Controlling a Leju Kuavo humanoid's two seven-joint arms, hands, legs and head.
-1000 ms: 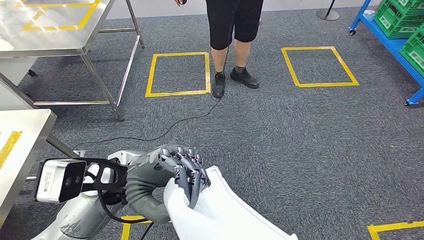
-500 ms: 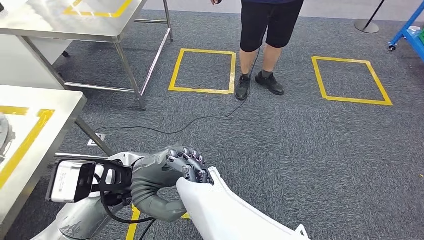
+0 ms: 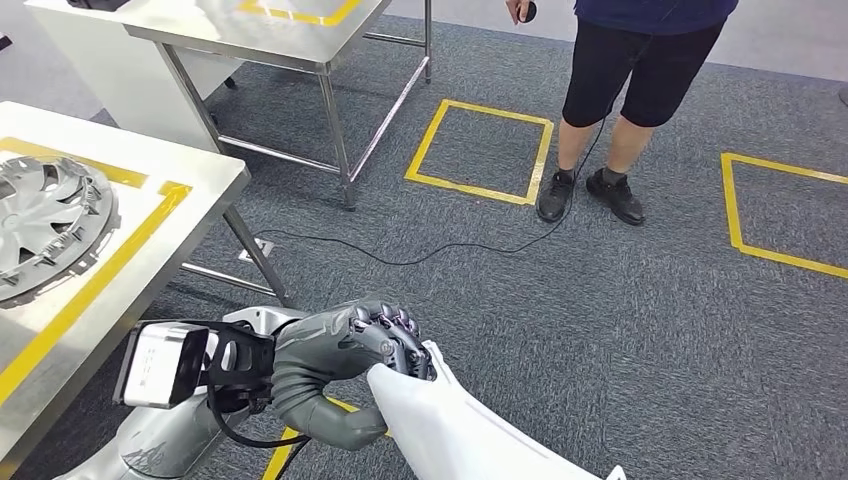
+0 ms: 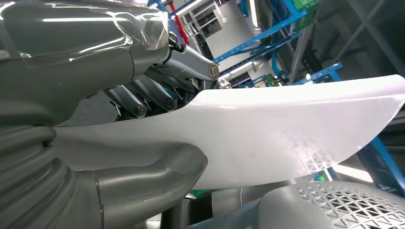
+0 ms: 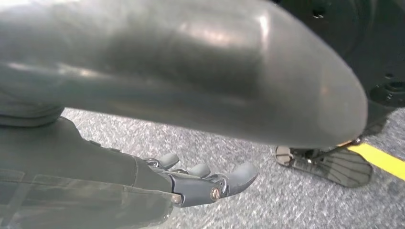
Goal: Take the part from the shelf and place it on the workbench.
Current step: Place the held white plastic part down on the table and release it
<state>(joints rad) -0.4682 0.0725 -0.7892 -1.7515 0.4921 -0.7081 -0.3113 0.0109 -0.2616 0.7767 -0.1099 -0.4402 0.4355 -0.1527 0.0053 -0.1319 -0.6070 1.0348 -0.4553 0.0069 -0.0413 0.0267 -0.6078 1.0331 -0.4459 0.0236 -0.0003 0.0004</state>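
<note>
My left hand (image 3: 368,342) grips the near end of a long white curved part (image 3: 462,432), fingers wrapped over its upper edge, low in the head view. The left wrist view has the same white part (image 4: 286,129) running out from between the thumb and the dark fingers (image 4: 143,102). The workbench (image 3: 160,235), steel-topped with yellow tape lines, stands to the left of the hand. My right hand (image 5: 203,183) hangs above the grey carpet, fingers loosely extended and holding nothing.
A silver wheel cover (image 3: 45,225) lies on the workbench. A second steel table (image 3: 250,35) stands farther back. A person (image 3: 630,80) stands ahead by a yellow floor square (image 3: 480,150), with a black cable (image 3: 430,255) trailing across the carpet.
The whole view has swung left: the workbench and its wheel cover have come into the picture and the person has shifted right. My left hand keeps its grip on the white part.
</note>
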